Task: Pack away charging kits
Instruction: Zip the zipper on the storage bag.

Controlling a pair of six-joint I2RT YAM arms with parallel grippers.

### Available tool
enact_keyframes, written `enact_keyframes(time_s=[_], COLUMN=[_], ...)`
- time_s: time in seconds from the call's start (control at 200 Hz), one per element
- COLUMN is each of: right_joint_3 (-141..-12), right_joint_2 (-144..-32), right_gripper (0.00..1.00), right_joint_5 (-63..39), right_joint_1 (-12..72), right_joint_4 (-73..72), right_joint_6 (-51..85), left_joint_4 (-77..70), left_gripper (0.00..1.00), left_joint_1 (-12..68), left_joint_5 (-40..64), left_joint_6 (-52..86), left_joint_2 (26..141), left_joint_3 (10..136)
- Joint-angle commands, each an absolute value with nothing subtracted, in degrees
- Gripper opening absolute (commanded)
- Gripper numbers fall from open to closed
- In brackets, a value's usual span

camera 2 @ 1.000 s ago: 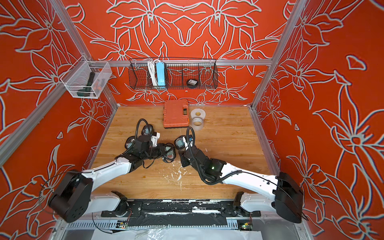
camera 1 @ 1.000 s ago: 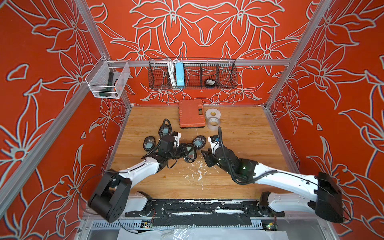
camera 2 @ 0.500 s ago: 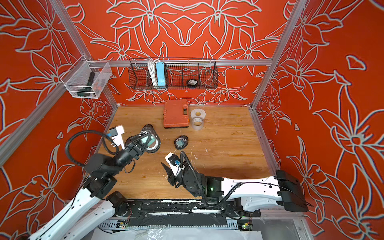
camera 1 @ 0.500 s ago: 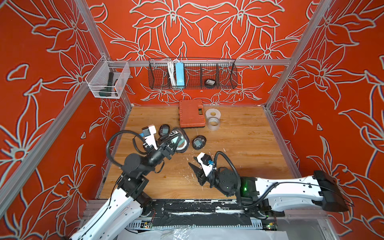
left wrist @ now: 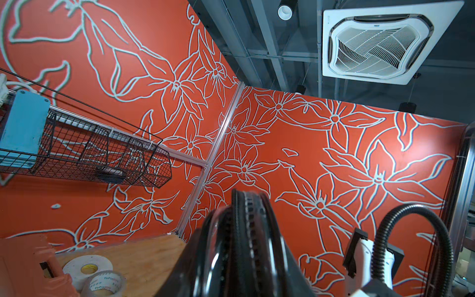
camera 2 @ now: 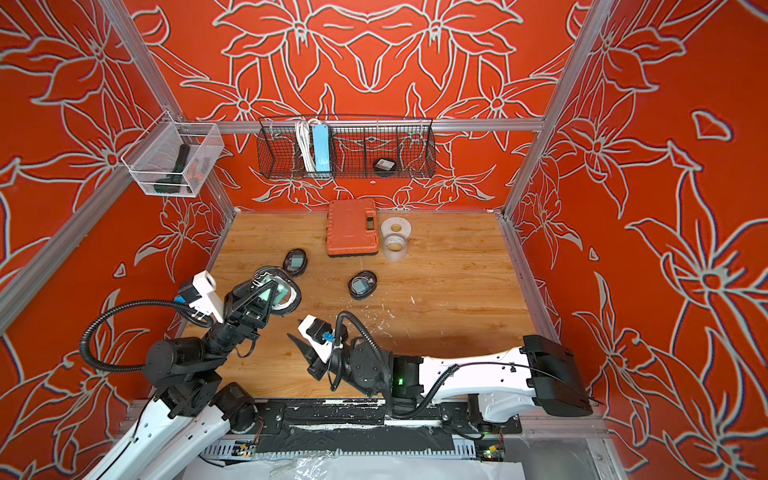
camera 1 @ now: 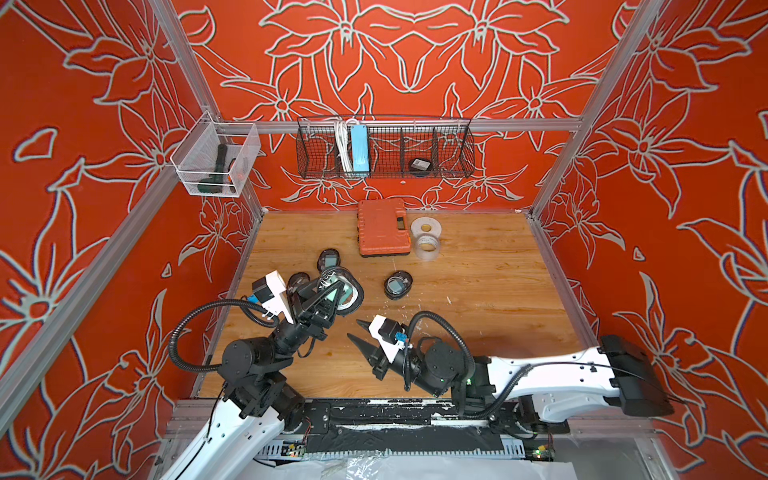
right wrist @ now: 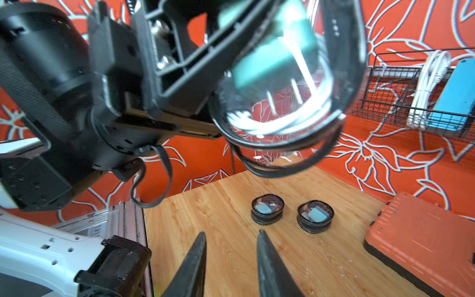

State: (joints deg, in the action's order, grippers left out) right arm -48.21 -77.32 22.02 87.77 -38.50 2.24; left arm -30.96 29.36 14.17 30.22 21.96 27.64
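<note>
My left gripper (camera 1: 332, 291) is shut on one charging kit, an oval black-rimmed pouch (camera 1: 350, 291) with a teal plug and coiled white cable behind its clear face. It hangs above the left of the table, seen edge-on in the left wrist view (left wrist: 246, 231) and overhead in the right wrist view (right wrist: 282, 90). My right gripper (camera 1: 363, 354) hovers open and empty over the front of the table (right wrist: 231, 232). Closed pouches lie on the wood (camera 1: 329, 259) (camera 1: 398, 284); a third (camera 1: 297, 282) is partly hidden behind the left arm. A small black item with a white label sits in the wire basket.
An orange case (camera 1: 382, 226) and two tape rolls (camera 1: 426, 239) stand at the back of the table. The black wire basket (camera 1: 453, 149) on the back wall also holds a blue power strip (camera 1: 359, 149). A clear bin (camera 1: 216, 166) hangs on the left wall.
Both grippers were low among the pouches a second ago. My left gripper has lifted one pouch up and leftward; my right has drawn back toward the front, empty, with its jaws narrower.
</note>
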Motion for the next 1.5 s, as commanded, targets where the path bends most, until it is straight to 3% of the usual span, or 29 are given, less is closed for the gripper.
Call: enact_keyframes(time_s=[0.0,0.41,0.791,1.071,1.491], right_joint_3=[-50.1,-59.0,-60.7,-59.5,-62.3], right_joint_2=[-78.5,-83.5,-83.8,-83.3,-84.2], right_gripper=[0.35,0.32,0.29,0.26,0.26], right_joint_5=[23.8,33.3,29.6,23.5,25.0], right_joint_1=[88.1,87.4,85.4,85.3,84.8], right_joint_4=[-41.2,-34.1,-31.9,-34.2,-31.5], right_joint_6=[1.4,5.4,9.2,9.0,10.3], left_joint_4=[-33.7,-32.8,-32.9,-31.5,-32.9], left_gripper=[0.0,0.0,0.0,0.0,0.0], left_joint_1=[29.7,29.8,29.8,29.8,29.8], left_joint_5=[16.1,14.4,13.1,6.7,8.2], left_joint_6=[27.8,28.0,28.4,29.0,30.5], left_joint_2=[22.5,21.8,21.6,22.1,23.5], left_joint_3=[28.5,27.5,26.8,26.1,26.1])
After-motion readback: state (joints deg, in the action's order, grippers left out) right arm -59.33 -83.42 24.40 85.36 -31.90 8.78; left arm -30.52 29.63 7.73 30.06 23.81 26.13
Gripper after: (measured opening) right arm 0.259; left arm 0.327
